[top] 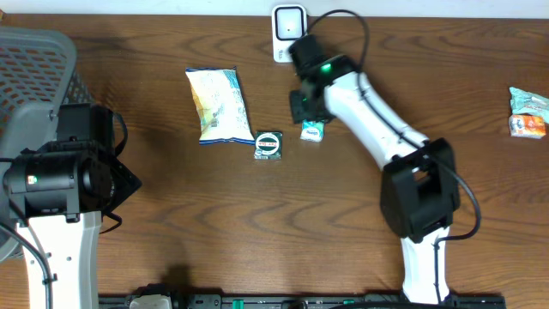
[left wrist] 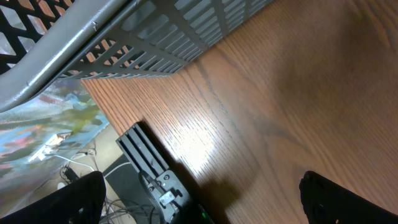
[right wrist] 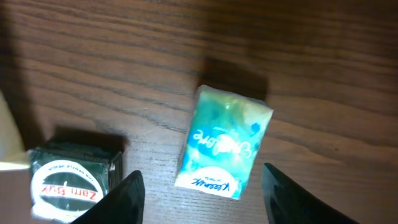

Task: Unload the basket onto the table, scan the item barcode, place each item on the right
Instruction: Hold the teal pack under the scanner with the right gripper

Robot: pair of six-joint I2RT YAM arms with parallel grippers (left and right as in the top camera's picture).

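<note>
Two grippers, and neither grasps anything. Far left of the scanner (top: 289,30) sits the basket (top: 34,69). Beside it the left gripper (left wrist: 211,196) hangs with its fingers spread wide over bare table. Nearer the scanner, below and to its left, lie the bag (top: 218,105) and then the tin (top: 268,144). Just below the scanner and slightly right, the pack (right wrist: 224,140) lies flat on the table, label up. The right gripper (right wrist: 205,190) is above it with jaws parted, one finger to either side, and neither seems to touch it. Far right of the scanner lie more snacks (top: 527,112).

The pack looks like the item to scan. To do this step well, come straight down, centre the pack between the fingers and close across its narrow width. Then lift and turn it so the barcode, not visible on the upper face, meets the scanner window.
</note>
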